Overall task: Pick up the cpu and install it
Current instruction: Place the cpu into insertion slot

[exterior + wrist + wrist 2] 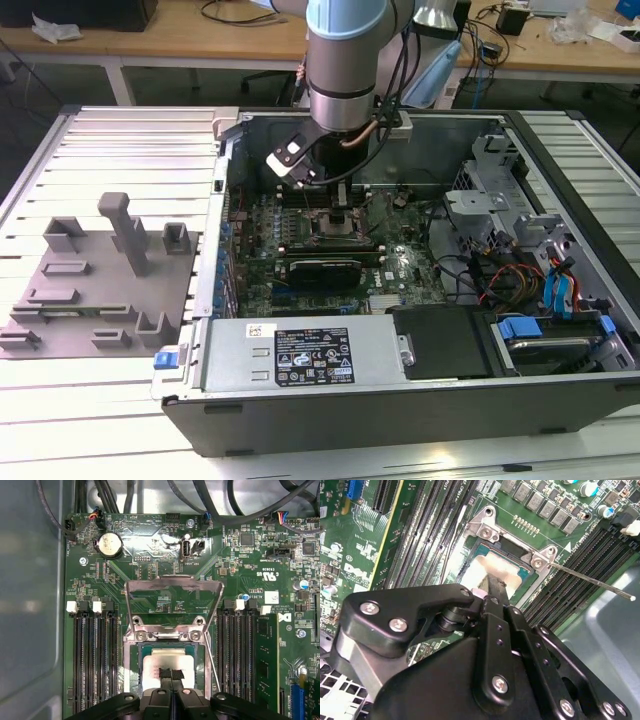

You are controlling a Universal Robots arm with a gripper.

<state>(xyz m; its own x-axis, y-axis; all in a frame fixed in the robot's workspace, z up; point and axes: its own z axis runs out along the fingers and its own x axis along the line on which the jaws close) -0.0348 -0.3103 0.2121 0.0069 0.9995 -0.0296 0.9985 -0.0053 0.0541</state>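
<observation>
Claw [171,675] fingers pressed together, no gap showing, tips resting on top of cpu [159,661]. Cpu lies flat in socket [134,675] on motherboard [150,565], inside open case [330,400]. Load plate [173,597] hinged up. Lever [590,582] juts out beside socket.

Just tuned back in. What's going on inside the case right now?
The arm reaches down into the open case, with its gripper over the motherboard's socket. The cpu lies flat in the socket, and the load plate is swung up and open. The fingers are shut together, with their tips at the cpu's top near one edge. Whether they actually touch it is unclear.
</observation>
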